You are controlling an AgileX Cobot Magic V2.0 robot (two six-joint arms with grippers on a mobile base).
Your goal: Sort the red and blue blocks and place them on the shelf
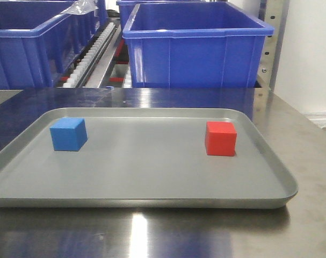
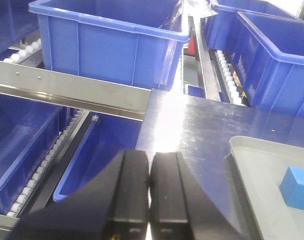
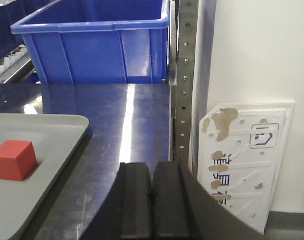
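A blue block [image 1: 69,134] sits at the left of a shallow grey tray [image 1: 146,185], and a red block [image 1: 221,138] sits at its right. The same blue block [image 2: 298,186] shows at the right edge of the left wrist view, on the tray [image 2: 252,165]. My left gripper [image 2: 150,162] is shut and empty, over the steel table to the left of the tray. In the right wrist view the red block [image 3: 12,159] lies on the tray [image 3: 51,150] at the left. To the tray's right my right gripper [image 3: 152,172] hovers shut and empty. The shelf [image 2: 66,89] stands behind.
Large blue bins [image 1: 195,45] fill the shelf behind the steel table [image 1: 302,134], with white roller tracks [image 1: 90,56] between them. Lower bins [image 2: 21,140] sit under the shelf rail. A perforated steel upright [image 3: 184,75] and a white board [image 3: 244,160] stand at the right.
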